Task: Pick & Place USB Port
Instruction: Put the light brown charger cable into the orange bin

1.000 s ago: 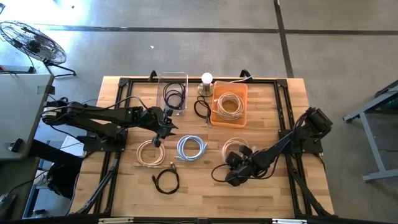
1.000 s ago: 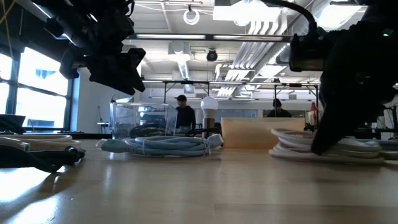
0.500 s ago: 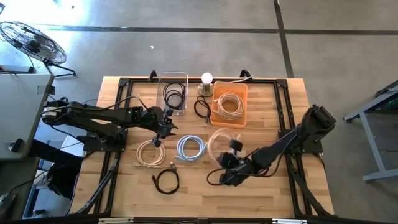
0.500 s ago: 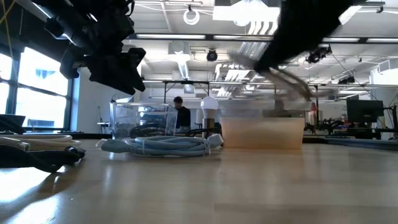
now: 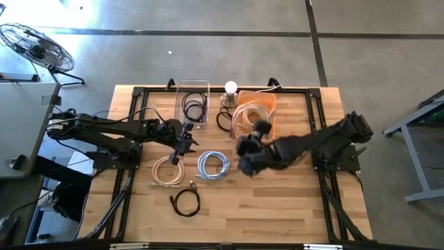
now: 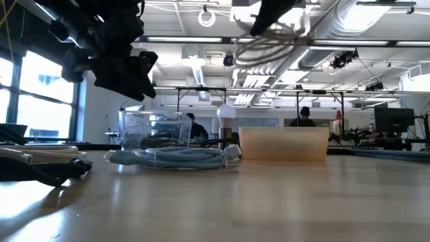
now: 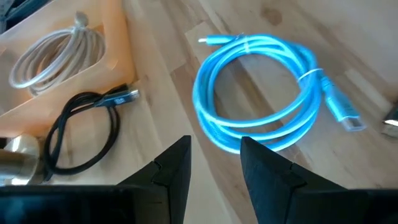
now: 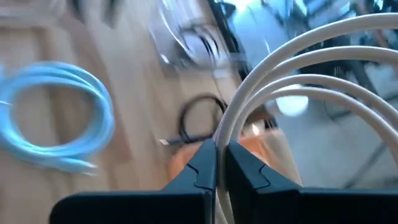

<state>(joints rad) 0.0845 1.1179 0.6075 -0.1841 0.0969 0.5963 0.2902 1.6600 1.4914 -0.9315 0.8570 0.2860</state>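
While the left gripper [image 5: 182, 142] hovers half open and empty near the blue cable [image 5: 213, 165], the right gripper [image 5: 244, 151] is clamped on a white coiled cable [image 5: 244, 114], which hangs aloft just beside the orange bin [image 5: 270, 104].

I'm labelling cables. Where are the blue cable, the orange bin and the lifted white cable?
blue cable [image 5: 213, 165]: high view, coil's loop.
orange bin [image 5: 270, 129]: high view, right wall.
white cable [image 8: 292, 59]: right wrist view, arching strands.
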